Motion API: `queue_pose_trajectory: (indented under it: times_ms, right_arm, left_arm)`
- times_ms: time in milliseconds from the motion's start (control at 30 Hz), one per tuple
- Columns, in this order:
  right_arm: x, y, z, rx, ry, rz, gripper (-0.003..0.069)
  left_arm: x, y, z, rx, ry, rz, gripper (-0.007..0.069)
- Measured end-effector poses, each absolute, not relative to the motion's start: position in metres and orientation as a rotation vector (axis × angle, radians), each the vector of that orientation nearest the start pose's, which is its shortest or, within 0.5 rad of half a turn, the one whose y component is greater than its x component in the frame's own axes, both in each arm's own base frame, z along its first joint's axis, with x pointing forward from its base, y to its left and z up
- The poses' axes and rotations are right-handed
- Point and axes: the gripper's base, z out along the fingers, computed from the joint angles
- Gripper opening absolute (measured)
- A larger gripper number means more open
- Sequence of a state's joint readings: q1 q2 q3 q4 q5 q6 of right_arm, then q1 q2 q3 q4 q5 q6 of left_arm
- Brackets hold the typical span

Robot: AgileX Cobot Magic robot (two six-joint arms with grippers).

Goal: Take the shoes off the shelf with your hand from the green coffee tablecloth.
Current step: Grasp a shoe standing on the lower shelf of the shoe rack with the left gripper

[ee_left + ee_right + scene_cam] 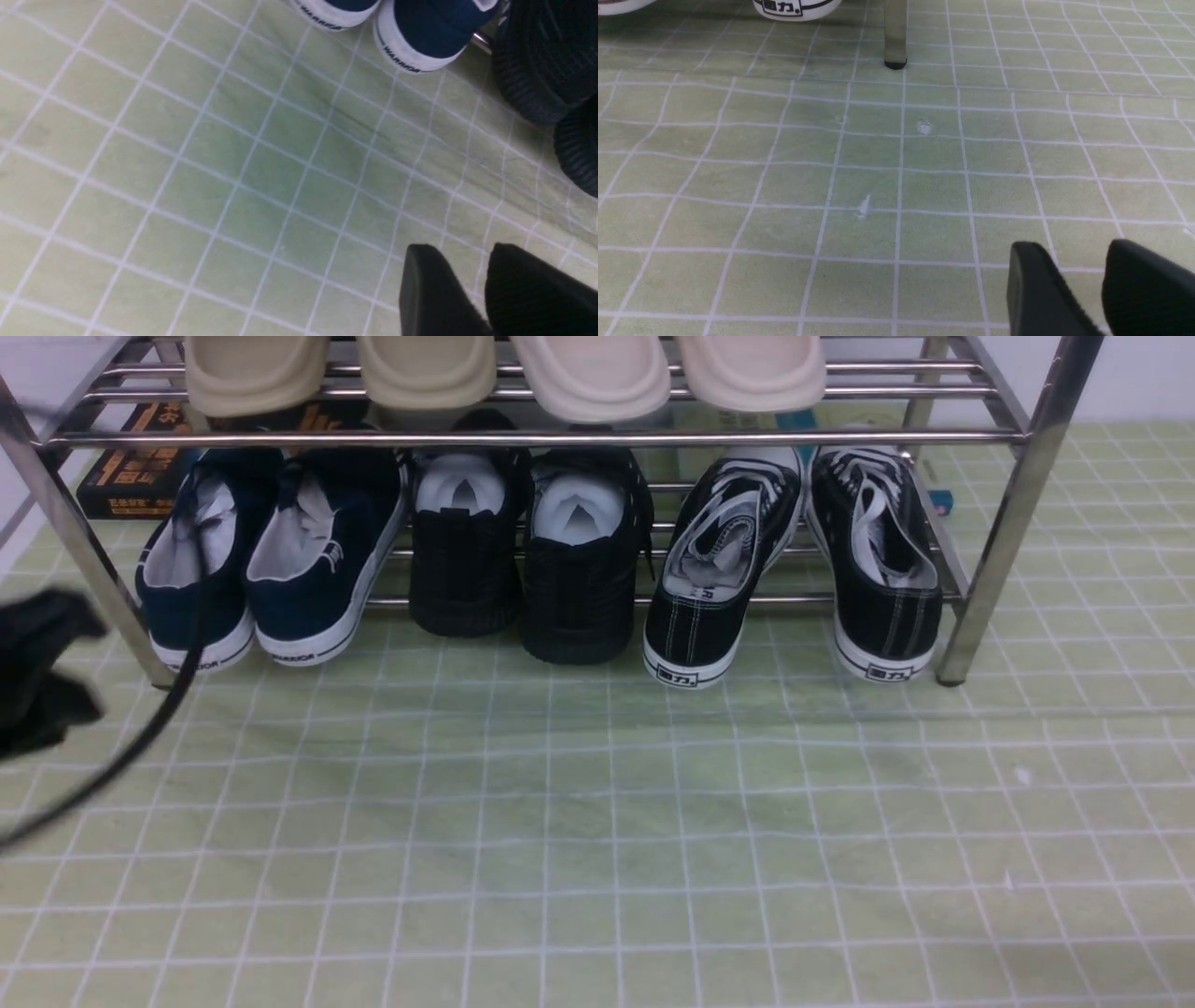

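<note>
The pair of all-black knit sneakers (523,560) stands heels-out in the middle of the shelf's lower tier, white paper inside; their ribbed heels show in the left wrist view (537,60). The chrome shelf (560,437) stands on the green gridded tablecloth (597,821). My left gripper (462,252) hovers over bare cloth in front of the navy shoes, its jaws a little apart and empty; its blurred black body (37,672) shows at the far left edge. My right gripper (1071,247) is over bare cloth in front of the shelf's right leg (895,28), jaws apart, empty.
Navy slip-ons (271,551) stand left of the black pair, black canvas sneakers with white soles (794,560) to the right. Beige slippers (504,369) lie on the top tier. A dark box (131,457) sits behind. A black cable (140,737) hangs at the left.
</note>
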State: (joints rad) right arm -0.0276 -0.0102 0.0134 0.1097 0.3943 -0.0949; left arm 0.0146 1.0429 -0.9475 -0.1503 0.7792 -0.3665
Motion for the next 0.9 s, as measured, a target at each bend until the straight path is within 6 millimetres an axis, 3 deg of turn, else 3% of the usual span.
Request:
queue_pose_trajectory:
  times_ms: [33, 67, 167, 367, 600, 900]
  right_arm:
    - [0.052, 0.002, 0.174, 0.003, 1.879, 0.025, 0.0240]
    - [0.052, 0.002, 0.174, 0.003, 1.879, 0.025, 0.0240]
    - [0.052, 0.002, 0.174, 0.003, 1.879, 0.025, 0.0240]
    - [0.052, 0.002, 0.174, 0.003, 1.879, 0.025, 0.0240]
    - [0.052, 0.002, 0.174, 0.003, 1.879, 0.025, 0.0240]
    - [0.052, 0.002, 0.174, 0.003, 1.879, 0.025, 0.0240]
  left_arm:
    - [0.211, -0.008, 0.343, -0.514, 2.324, -0.356, 0.0256]
    - [0.231, -0.014, 0.344, -0.460, 2.353, -0.393, 0.0316]
    - [0.262, -0.032, 0.344, -0.344, 2.377, -0.456, 0.0404]
    - [0.312, -0.071, 0.337, -0.214, 2.343, -0.509, 0.0496]
    - [0.349, -0.087, 0.314, -0.419, 2.227, -0.614, 0.0503]
    - [0.373, -0.090, 0.290, -0.632, 2.153, -0.692, 0.0501]
